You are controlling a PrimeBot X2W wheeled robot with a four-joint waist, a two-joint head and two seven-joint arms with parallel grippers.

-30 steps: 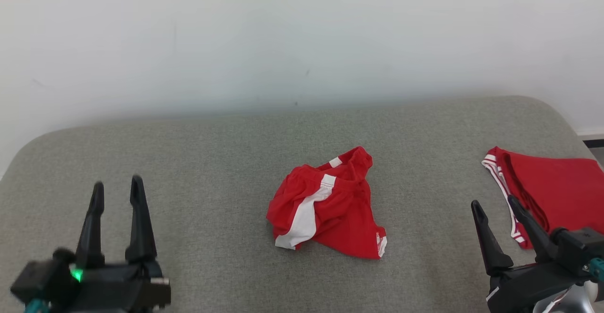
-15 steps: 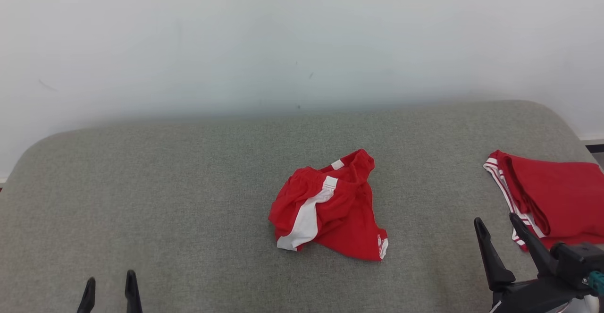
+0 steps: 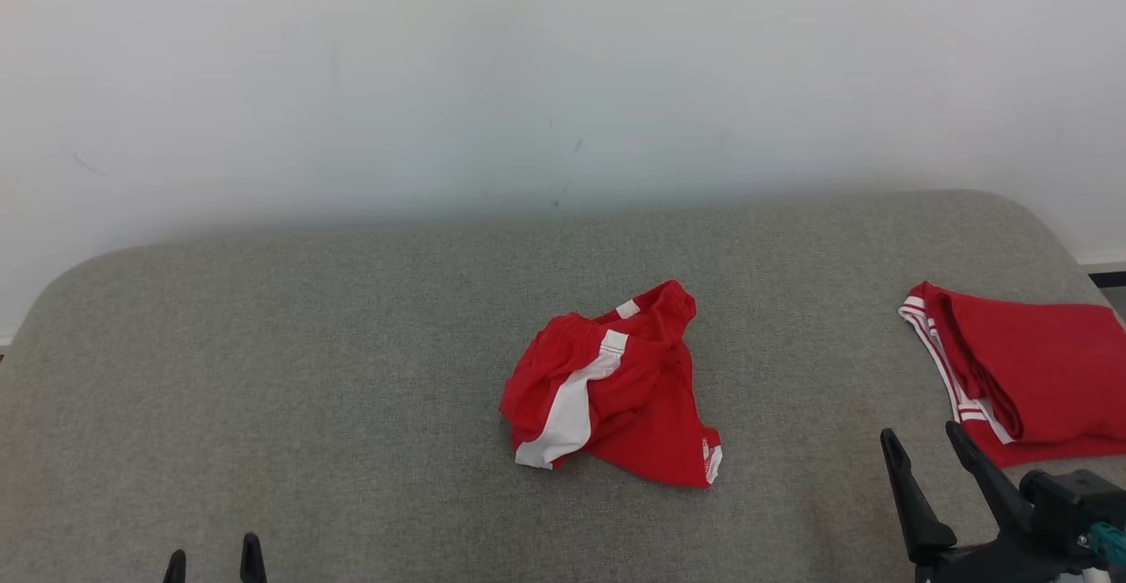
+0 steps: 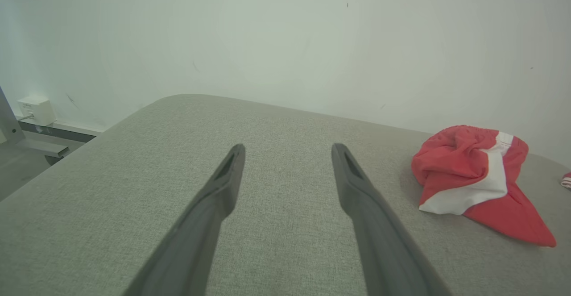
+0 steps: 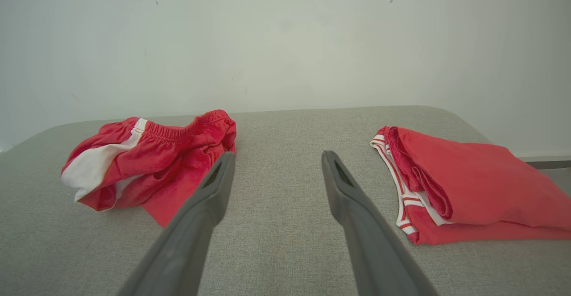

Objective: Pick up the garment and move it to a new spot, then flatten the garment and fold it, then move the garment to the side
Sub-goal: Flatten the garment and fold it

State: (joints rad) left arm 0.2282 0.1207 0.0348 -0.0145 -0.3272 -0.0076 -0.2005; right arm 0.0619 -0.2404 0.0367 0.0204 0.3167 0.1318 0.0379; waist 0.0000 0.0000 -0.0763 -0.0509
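At the lower left of the head view, only the tips of the left gripper [image 3: 214, 568] poke up from the bottom edge. In its wrist view the left gripper [image 4: 287, 152] has its fingers [image 4: 225, 184] spread wide with nothing between them, over bare grey bench [image 4: 134, 175]. A small white box [image 4: 38, 110] sits by the wall at that view's far left.

The crumpled red garment [image 3: 616, 389] with a white stripe lies in a heap at the middle of the bench [image 3: 308, 372], well apart from both grippers.

At the lower right, the right gripper [image 3: 922, 438] also stands wide open and empty. Just beyond it, at the right edge, lies a folded red garment [image 3: 1029, 381] with white-striped trim. In the right wrist view the fingers [image 5: 214, 189] point between the heap [image 5: 147, 162] and the folded piece [image 5: 468, 184].
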